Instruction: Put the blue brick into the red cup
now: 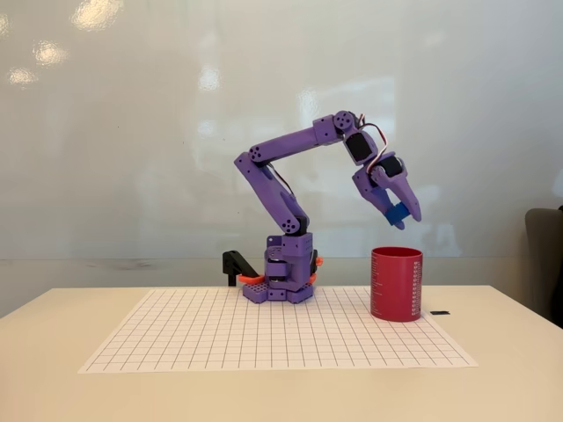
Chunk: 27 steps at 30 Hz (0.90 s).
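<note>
Behind everything stands a pale, glossy wall (132, 132) that mirrors soft ceiling lights, and below it a smooth cream bench (53, 369) fills the lower part of the fixed view. On the bench lies a flat white grid mat (220, 338) ruled in thin dark lines. At the mat's far edge sits the purple arm (281, 189), matte plastic in blocky segments, its base beside a black clamp (236, 264) with an orange piece beneath. The arm reaches up and over to the right, wrist bent downward. On the mat's right side stands the red cup (397, 283), a tall straight-walled cylinder with fine pale dots down its side, upright and open at the top, nothing between it and the tool above. The tool (398, 216) hangs well above the cup's mouth, its fingers clenched on the blue brick (396, 213), a small dark-blue block seen between the tips. A tiny dark item (439, 312) lies on the bench just right of the cup.
</note>
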Each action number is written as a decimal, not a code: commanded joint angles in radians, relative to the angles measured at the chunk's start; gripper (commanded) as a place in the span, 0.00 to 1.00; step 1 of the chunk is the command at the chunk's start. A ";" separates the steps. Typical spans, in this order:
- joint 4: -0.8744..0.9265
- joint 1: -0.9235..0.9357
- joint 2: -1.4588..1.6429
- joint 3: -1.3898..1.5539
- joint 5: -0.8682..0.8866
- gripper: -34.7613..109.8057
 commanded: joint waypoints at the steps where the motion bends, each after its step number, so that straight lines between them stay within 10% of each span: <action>1: 0.006 0.002 0.021 -0.072 -0.003 0.25; 6: 0.086 -0.034 0.012 -0.083 -0.021 0.57; 27: 0.084 -0.049 0.020 -0.084 -0.046 0.49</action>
